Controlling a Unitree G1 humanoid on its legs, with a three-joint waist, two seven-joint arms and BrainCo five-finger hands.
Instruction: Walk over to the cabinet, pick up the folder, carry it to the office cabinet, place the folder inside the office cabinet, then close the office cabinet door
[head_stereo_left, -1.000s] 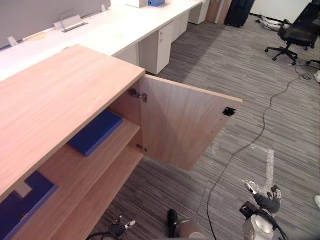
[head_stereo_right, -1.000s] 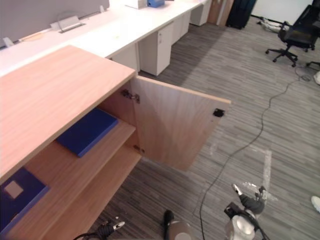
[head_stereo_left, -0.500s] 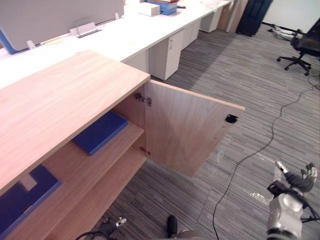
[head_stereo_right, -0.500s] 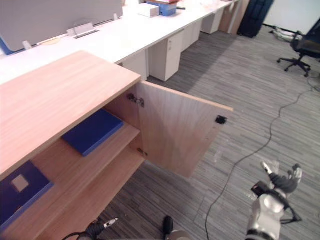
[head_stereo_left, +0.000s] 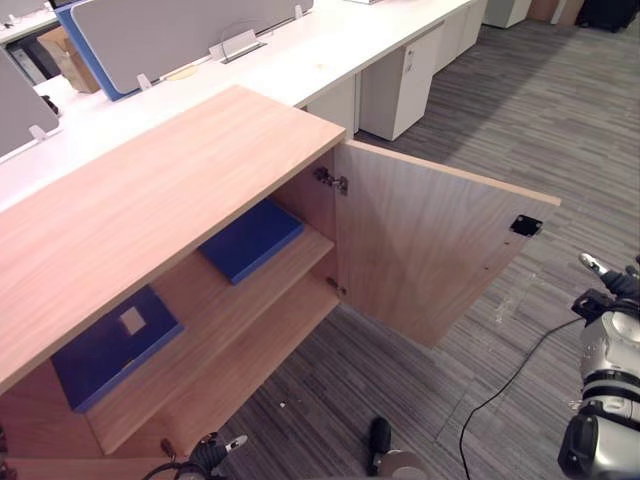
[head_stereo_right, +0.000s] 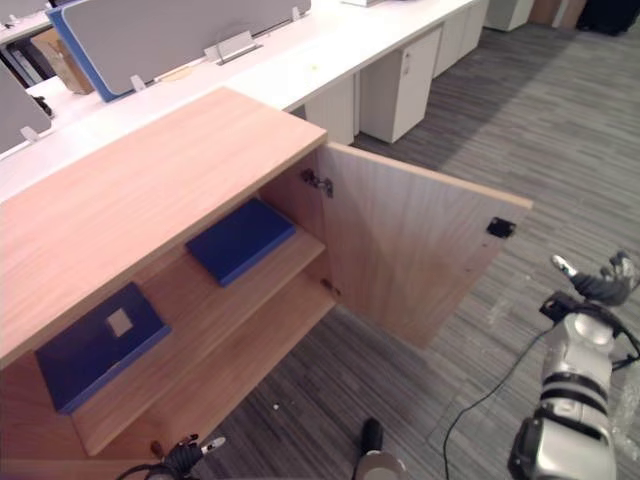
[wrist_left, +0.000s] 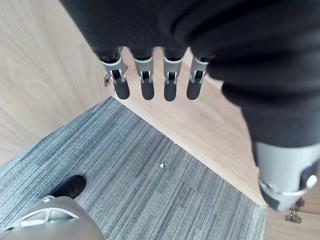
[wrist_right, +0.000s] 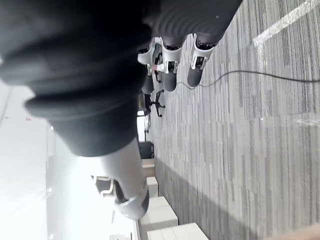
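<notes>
- Wood-grain office cabinet (head_stereo_left: 150, 210) takes left and centre; white desks (head_stereo_left: 330, 55) run along its far side.
- Left hand (wrist_left: 145, 82) sits low at near left, over grey carpet (wrist_left: 125, 165) by the cabinet base; fingers straight, nothing held.
- Upper shelf (head_stereo_left: 200, 310), left part: labelled blue folder (head_stereo_left: 115, 345) lying flat.
- Same shelf, further right: plain blue folder (head_stereo_left: 250, 240), flat, well apart from the first, close to the hinged side.
- Cabinet door (head_stereo_left: 430, 245) stands swung wide open towards the right.
- Right hand (head_stereo_right: 603, 288) at the right edge, clear of the door; fingers loosely spread, empty.
</notes>
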